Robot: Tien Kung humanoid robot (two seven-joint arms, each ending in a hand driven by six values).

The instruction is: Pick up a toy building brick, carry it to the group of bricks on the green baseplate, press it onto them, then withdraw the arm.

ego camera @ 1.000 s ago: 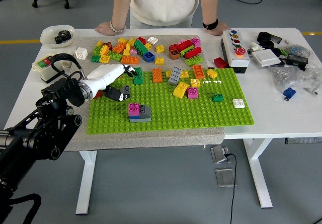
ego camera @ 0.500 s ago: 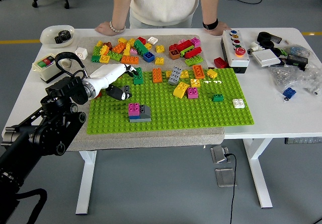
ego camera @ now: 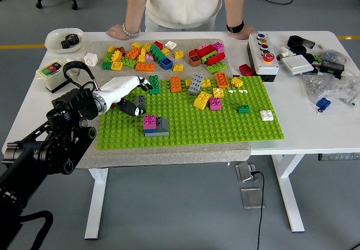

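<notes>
The left hand (ego camera: 130, 92) reaches in over the far-left part of the green baseplate (ego camera: 225, 129), its white palm low over the studs. Its dark fingers (ego camera: 138, 101) curl downward near a dark green brick (ego camera: 154, 84) that stands just behind them; whether they already pinch it, or anything else, cannot be told from here, as the hand covers its own grip.

The target group, a pink brick on a grey and blue stack (ego camera: 154, 125), sits on the baseplate just in front of the hand, towards the tabletop's near edge. That spot probably explains the hand's low, angled pose: a short carry forward would bring a brick over the stack.

Loose bricks (ego camera: 140, 56) lie heaped behind the baseplate on the grey mat (ego camera: 93, 154), well within reach. A person stands behind the baseplate with both hands resting on the tabletop's (ego camera: 315, 127) far edge, clear of the work. The right arm is not visible.
</notes>
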